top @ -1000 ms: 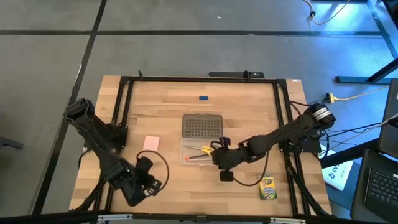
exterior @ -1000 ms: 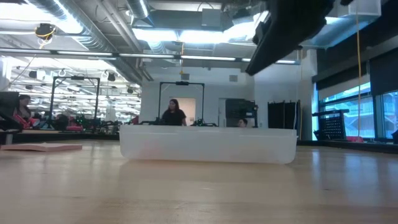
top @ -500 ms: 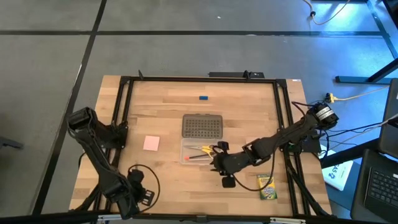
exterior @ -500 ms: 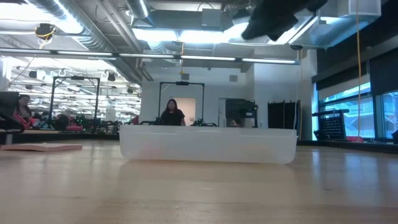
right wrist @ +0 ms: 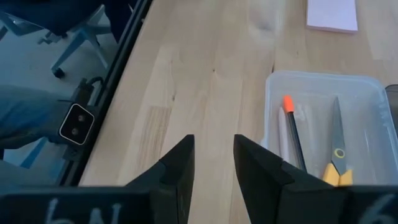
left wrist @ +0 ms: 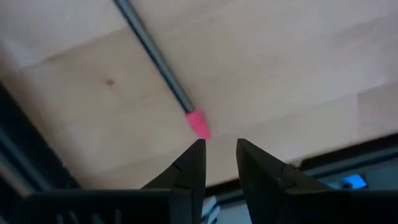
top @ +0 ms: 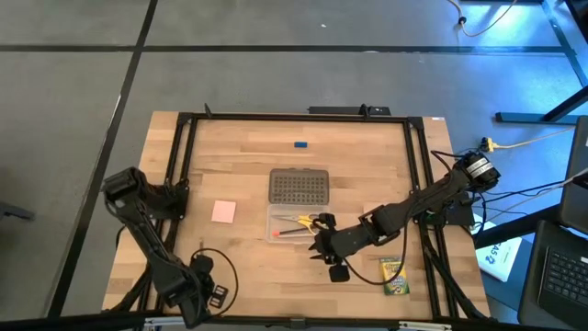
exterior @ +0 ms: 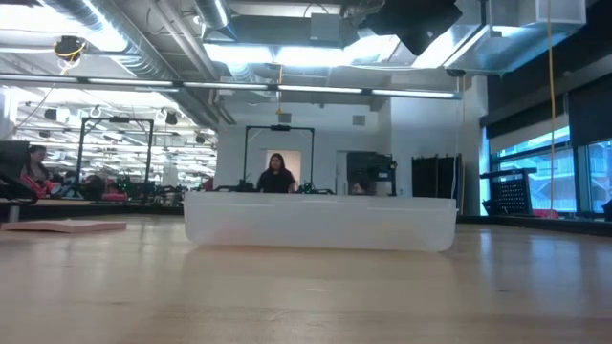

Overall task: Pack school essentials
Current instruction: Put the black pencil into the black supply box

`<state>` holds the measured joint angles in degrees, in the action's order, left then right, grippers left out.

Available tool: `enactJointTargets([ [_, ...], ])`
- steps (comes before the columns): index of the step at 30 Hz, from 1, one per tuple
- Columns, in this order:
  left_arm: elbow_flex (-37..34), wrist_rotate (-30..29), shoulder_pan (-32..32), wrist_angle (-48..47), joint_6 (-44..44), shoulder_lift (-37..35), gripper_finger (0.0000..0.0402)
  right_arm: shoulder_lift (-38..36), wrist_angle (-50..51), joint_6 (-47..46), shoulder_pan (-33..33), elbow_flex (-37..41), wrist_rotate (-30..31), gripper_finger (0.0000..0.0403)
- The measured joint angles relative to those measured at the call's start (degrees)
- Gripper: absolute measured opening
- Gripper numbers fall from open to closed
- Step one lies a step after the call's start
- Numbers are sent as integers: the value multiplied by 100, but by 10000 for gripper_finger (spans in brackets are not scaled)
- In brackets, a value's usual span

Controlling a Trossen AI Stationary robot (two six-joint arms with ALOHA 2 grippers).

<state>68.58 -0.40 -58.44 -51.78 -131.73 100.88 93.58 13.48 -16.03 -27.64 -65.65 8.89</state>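
Observation:
A clear case (top: 299, 223) sits mid-table and holds yellow-handled scissors (right wrist: 336, 155) and an orange-tipped pencil (right wrist: 293, 134). Its grey dotted lid (top: 299, 186) lies just behind it. A pink pad (top: 223, 211), a blue block (top: 299, 144) and a crayon box (top: 394, 276) lie flat on the table. My right gripper (right wrist: 213, 155) hovers open and empty, near and to the right of the case. My left gripper (left wrist: 219, 149) is open at the near left corner, its tips just short of the pink end of a grey pencil (left wrist: 160, 65) lying on the table.
A black frame (top: 184, 165) runs round the table's edges. A black cable loop (top: 219, 267) lies by my left arm. The low view shows the case (exterior: 320, 222), the pad (exterior: 62, 226) and people in the room behind.
My left gripper has gone toward the table's near edge, into the near left corner. My right gripper has drawn back from the case toward the near edge and risen, almost leaving the top of the low view.

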Motion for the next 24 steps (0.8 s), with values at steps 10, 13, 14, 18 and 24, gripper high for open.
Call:
enactJointTargets([
  [10,2,119,-88,7,-11,305,83,0,-27,3,0,0,4,113],
  [13,2,128,-75,10,-41,338,83,0,-50,2,0,0,4,113],
  [14,0,151,-62,8,-60,349,83,0,-50,2,0,0,4,113],
  [18,1,145,-30,5,-75,347,82,2,-50,2,0,0,4,113],
  [24,2,291,2,25,-119,470,82,4,-48,-13,0,0,4,113],
])
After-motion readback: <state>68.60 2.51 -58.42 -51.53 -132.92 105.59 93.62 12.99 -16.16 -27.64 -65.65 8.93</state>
